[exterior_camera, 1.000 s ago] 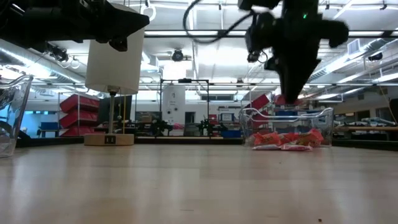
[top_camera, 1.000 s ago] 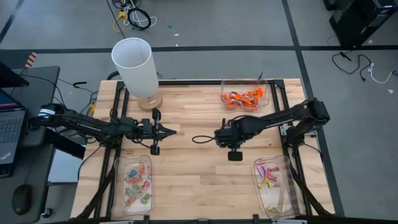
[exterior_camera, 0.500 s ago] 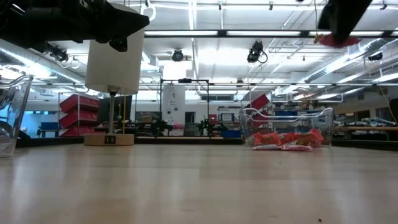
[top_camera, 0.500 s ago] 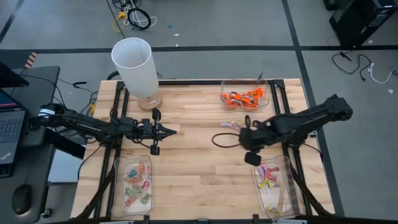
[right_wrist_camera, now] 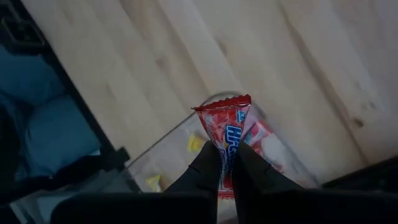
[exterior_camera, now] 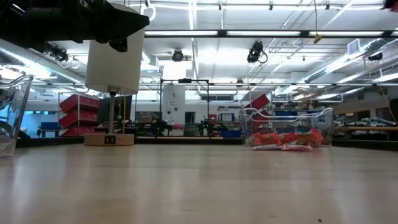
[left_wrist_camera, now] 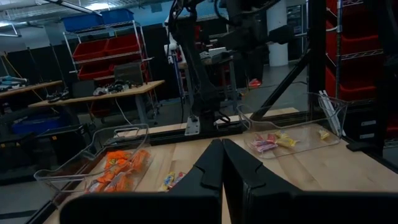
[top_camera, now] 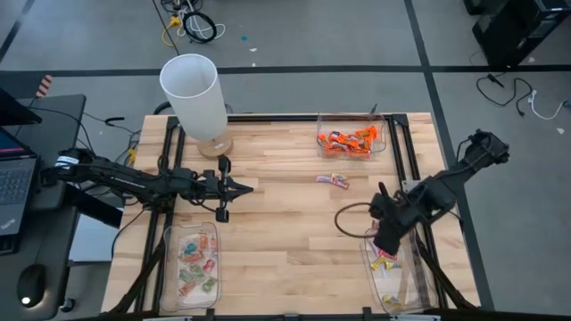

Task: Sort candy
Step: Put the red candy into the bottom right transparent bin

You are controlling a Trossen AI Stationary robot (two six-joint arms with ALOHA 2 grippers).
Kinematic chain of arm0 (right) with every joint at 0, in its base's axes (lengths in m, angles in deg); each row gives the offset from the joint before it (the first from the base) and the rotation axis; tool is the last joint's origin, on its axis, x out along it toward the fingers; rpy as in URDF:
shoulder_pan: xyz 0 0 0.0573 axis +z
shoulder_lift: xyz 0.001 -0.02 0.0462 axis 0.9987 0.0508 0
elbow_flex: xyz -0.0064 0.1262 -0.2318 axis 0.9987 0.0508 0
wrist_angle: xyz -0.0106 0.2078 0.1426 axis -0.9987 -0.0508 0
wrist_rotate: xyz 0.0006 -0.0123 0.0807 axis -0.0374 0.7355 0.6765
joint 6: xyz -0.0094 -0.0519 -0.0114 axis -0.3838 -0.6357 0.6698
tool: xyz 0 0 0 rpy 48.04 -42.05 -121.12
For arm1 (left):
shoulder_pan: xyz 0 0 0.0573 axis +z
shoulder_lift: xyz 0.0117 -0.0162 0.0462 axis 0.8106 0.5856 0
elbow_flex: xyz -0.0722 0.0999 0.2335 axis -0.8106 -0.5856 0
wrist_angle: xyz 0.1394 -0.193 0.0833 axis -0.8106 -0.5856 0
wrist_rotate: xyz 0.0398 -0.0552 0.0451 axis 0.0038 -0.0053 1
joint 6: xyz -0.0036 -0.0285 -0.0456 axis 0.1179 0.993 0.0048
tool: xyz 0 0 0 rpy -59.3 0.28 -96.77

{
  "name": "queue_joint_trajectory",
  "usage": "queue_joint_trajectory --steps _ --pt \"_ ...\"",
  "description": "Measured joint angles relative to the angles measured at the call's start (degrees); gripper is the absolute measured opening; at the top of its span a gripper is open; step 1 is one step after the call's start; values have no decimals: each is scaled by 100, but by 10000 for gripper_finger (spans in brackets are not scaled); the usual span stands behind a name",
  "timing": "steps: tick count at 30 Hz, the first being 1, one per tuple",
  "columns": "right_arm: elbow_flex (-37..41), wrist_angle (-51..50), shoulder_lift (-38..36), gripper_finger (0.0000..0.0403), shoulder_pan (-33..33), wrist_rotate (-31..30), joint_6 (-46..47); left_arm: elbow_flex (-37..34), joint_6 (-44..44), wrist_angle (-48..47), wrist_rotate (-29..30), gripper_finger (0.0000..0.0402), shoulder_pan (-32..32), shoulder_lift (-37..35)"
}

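Holding a pink candy (right_wrist_camera: 225, 129) pinched in fingers, right hand (top_camera: 385, 239) hangs over tray (top_camera: 406, 272) at counter's 5 o'clock; release centred inside rim. Left hand (top_camera: 243, 187) closed, empty, waits at 9.

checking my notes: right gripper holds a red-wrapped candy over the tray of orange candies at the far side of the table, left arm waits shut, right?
Not quite. The right gripper does hold a red-wrapped candy, but over the near right tray of pink-and-yellow candies, not the far orange tray; the high view shows it. The left gripper does wait shut.
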Motion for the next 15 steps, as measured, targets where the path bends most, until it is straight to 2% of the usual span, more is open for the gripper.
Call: queue_joint_trajectory --steps 5,15 --pt "0 2 11 18 596 -47 498 0 4 2 0 5 0 0" --pt "69 39 11 18 1573 -646 2057 1 132 2 0 5 1 0"
